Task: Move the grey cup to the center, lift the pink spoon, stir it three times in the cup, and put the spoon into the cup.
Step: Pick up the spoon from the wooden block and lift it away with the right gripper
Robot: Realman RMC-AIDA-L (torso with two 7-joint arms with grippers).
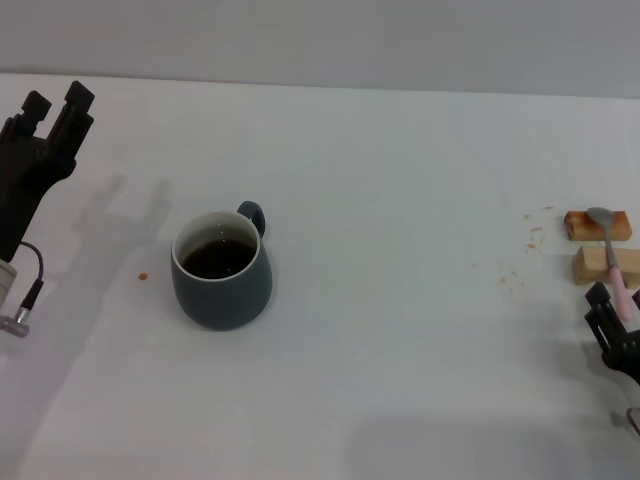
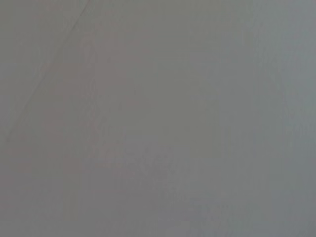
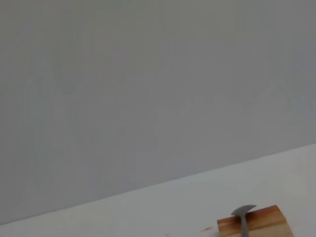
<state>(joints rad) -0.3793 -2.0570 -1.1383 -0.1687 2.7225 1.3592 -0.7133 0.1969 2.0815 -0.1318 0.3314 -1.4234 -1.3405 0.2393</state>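
The grey cup (image 1: 222, 270) stands left of the table's middle, holding dark liquid, its small handle turned to the far side. The pink spoon (image 1: 612, 258) lies at the right edge across two tan wooden blocks (image 1: 597, 224), bowl pointing away; its bowl (image 3: 243, 212) and one block (image 3: 254, 223) also show in the right wrist view. My left gripper (image 1: 55, 103) is raised at the far left, open and empty, well away from the cup. My right gripper (image 1: 610, 308) sits low at the right edge, by the near end of the spoon's handle. The left wrist view shows only a plain grey surface.
The white table (image 1: 400, 200) ends at a grey wall behind. A small reddish spot (image 1: 143, 277) lies left of the cup, and a few brownish specks (image 1: 532, 240) lie left of the blocks.
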